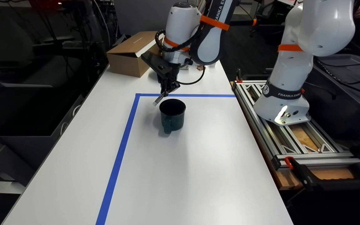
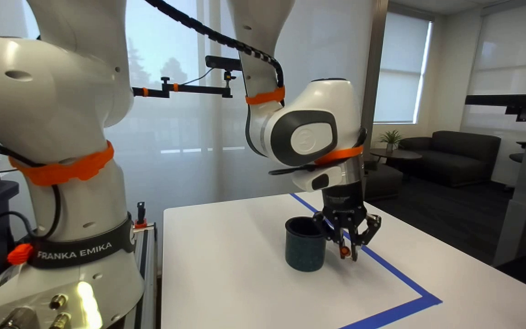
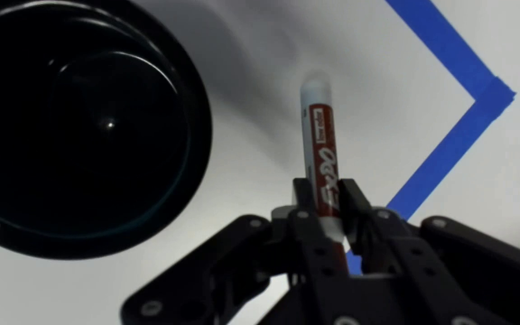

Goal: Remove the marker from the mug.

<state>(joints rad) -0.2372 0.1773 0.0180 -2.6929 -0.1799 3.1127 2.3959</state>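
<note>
The dark green, near-black mug [image 1: 172, 121] stands upright on the white table, its handle turned toward the camera in that exterior view; it also shows in an exterior view [image 2: 305, 249] and in the wrist view [image 3: 200, 131]. Nothing is seen inside it. The marker is a white and red stick [image 3: 319, 126] with lettering. My gripper [image 3: 325, 192] is shut on the marker, with a finger on each side. Marker [image 1: 158, 100] and gripper [image 1: 165, 92] are beside the mug, outside it. In an exterior view the gripper [image 2: 348, 253] points down and the marker's red end [image 2: 345, 252] shows between the fingers.
Blue tape [image 1: 122, 147] marks lines on the white table [image 1: 205, 168], with a corner near the gripper. A cardboard box [image 1: 125, 64] stands at the table's far end. The robot's metal base frame [image 1: 261, 115] runs along one table edge.
</note>
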